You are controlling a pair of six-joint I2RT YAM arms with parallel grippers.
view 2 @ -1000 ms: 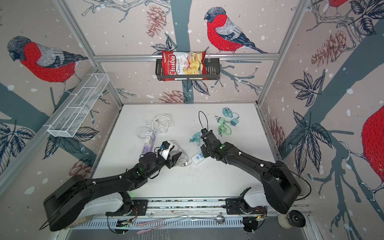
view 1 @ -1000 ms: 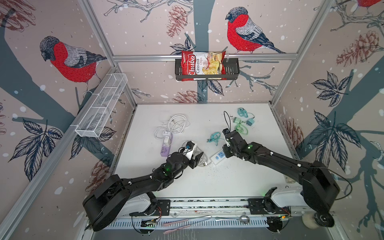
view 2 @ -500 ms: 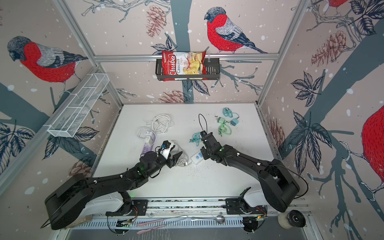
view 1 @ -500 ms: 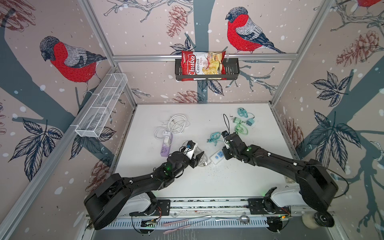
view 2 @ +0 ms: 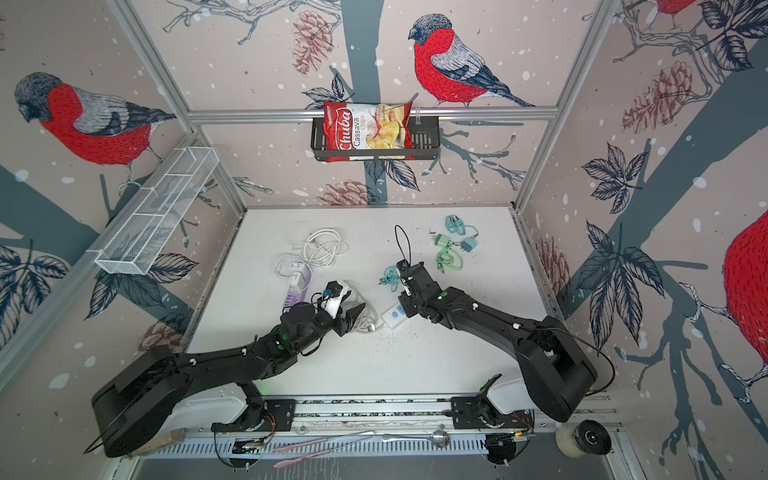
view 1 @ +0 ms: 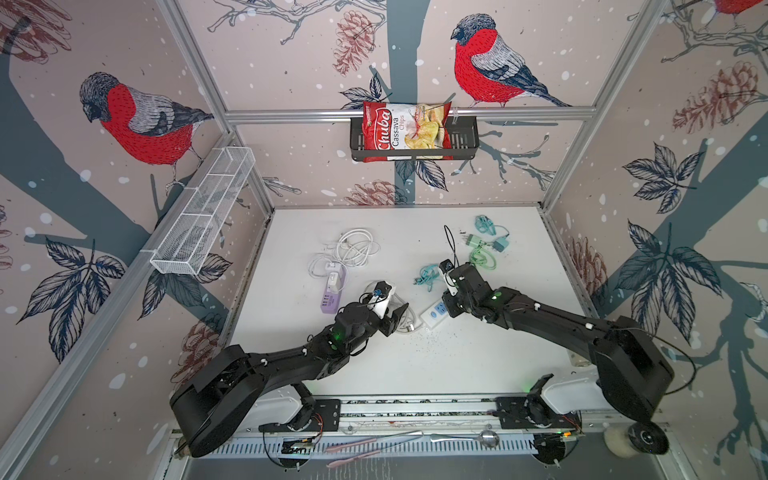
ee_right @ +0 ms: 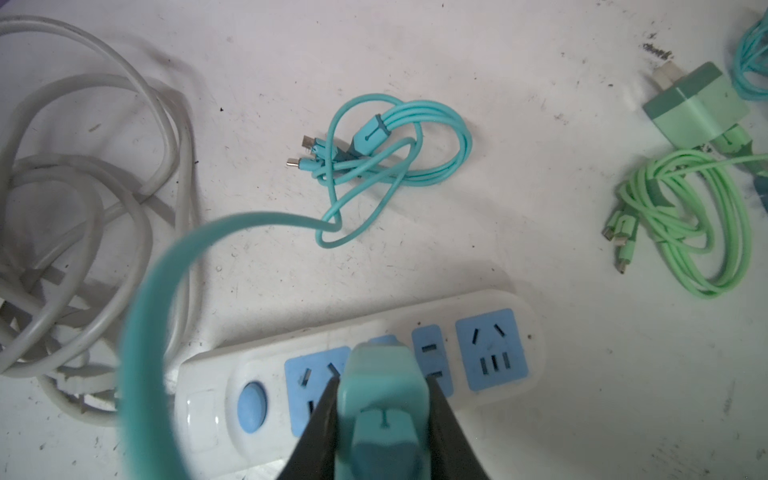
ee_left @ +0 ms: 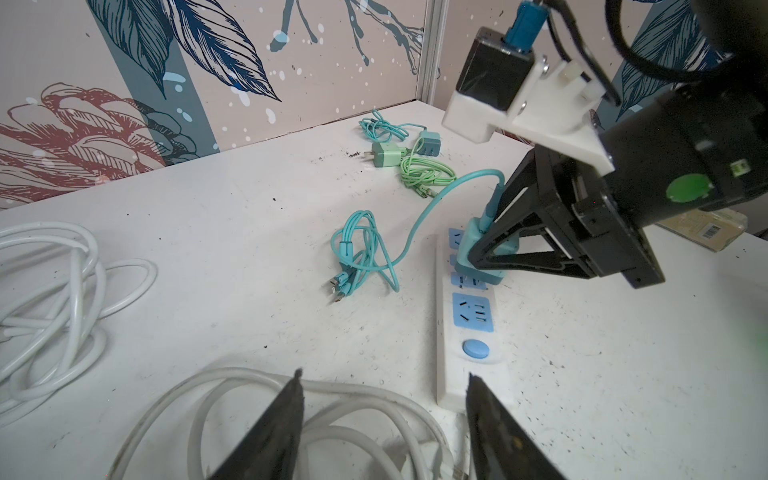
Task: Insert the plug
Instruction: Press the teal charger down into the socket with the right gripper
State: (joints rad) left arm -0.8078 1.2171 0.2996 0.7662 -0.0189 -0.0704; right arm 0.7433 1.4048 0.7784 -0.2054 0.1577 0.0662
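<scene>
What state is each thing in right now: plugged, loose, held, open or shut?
Right gripper, shut on the teal charger.
Teal charger, upright on the power strip, seating unclear.
Left gripper, open, holding nothing.
Green charger, unplugged, lying on the table.
Power strip, flat on the table, end socket free.

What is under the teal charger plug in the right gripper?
The white power strip with blue sockets lies under the teal charger plug, which the right gripper holds. The plug covers the strip's middle; how deep its pins sit cannot be seen.
</scene>
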